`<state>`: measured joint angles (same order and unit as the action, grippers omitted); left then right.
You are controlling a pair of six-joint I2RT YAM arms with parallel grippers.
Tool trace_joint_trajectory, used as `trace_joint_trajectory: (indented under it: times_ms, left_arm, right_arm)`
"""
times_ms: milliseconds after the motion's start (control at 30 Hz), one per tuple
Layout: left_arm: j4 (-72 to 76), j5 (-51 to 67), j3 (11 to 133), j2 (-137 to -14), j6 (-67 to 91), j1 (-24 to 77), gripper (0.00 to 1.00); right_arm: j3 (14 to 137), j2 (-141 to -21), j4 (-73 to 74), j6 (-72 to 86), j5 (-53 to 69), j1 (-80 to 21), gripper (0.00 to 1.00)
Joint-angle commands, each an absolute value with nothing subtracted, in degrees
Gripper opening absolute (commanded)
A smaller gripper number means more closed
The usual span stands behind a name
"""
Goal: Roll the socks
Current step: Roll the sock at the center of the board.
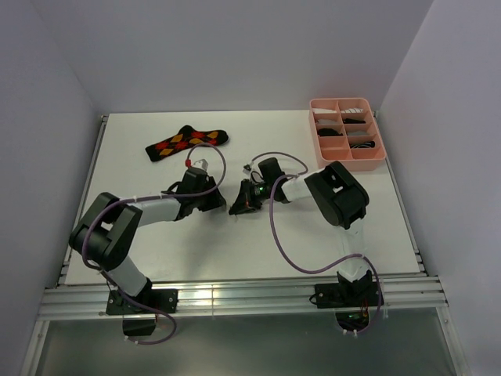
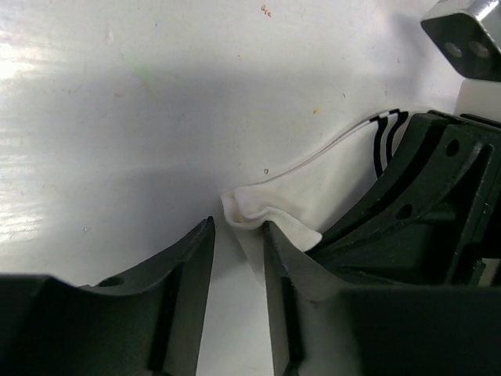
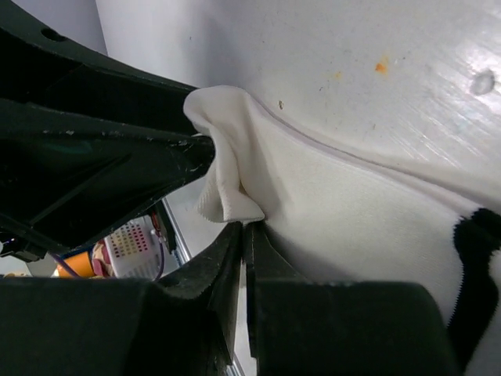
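A white sock with black cuff stripes lies flat on the table, between the two grippers at mid-table. My left gripper is open at the sock's bunched toe edge, with one fingertip touching the fabric. My right gripper has its jaws almost together, pinching a raised fold of the same sock. In the top view the left gripper and right gripper meet tip to tip and hide this sock. The black argyle sock lies flat behind them.
A pink compartment tray stands at the back right with several dark and pale items in it. White walls close in the table on three sides. A metal rail runs along the near edge by the arm bases.
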<state>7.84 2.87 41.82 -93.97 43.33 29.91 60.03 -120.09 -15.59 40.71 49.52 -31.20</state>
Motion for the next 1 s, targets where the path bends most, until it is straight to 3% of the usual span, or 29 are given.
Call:
trace_joint_trajectory:
  times_ms: [0, 400, 667, 967]
  left_arm:
    - [3.25, 0.18, 41.84, -97.47, 43.86, 30.50, 0.37]
    - [0.18, -3.34, 43.59, -101.86, 44.47, 31.11, 0.27]
    - [-1.30, -2.46, 44.91, -102.21, 44.21, 31.90, 0.27]
    - [-1.76, -2.37, 45.53, -101.95, 44.03, 32.96, 0.26]
  right_arm:
    - [60.73, -118.48, -10.64, 37.62, 43.86, -30.67, 0.10]
    - [59.94, -109.53, -3.88, 33.32, 36.23, -31.73, 0.36]
    - [57.66, -101.43, -4.04, 30.33, 29.18, -33.13, 0.32]
    - [59.77, -107.40, -12.12, 32.95, 32.69, -35.77, 0.26]
